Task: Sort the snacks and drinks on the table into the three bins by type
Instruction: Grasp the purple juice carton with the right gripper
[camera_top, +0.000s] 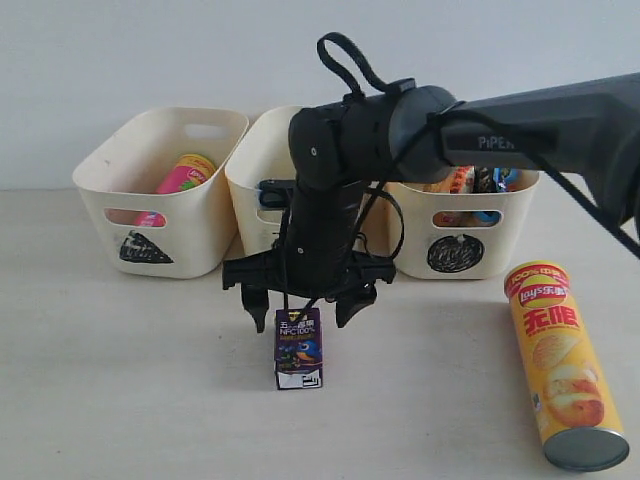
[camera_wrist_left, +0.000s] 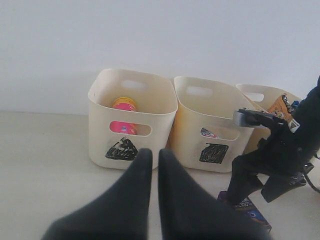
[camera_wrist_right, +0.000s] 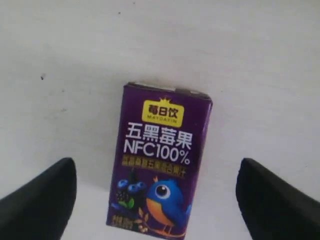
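A dark purple juice box (camera_top: 298, 348) lies on the table (camera_top: 120, 380) in front of the three bins. My right gripper (camera_top: 303, 305) hangs open just above it, a finger on either side, touching nothing. In the right wrist view the juice box (camera_wrist_right: 160, 170) lies between the spread fingertips of the right gripper (camera_wrist_right: 155, 167). My left gripper (camera_wrist_left: 152, 152) is shut and empty, well back from the bins. The yellow-orange chip tube (camera_top: 565, 365) lies on the table at the right. The pink tube (camera_top: 180, 178) stands in the triangle bin (camera_top: 100, 165).
The square bin (camera_wrist_left: 210, 125) in the middle shows a small reddish-and-white item (camera_wrist_left: 210, 133) through its handle slot. The circle bin (camera_top: 500, 240) holds crinkly bags (camera_top: 470, 180). The right arm reaches across in front of the middle bin.
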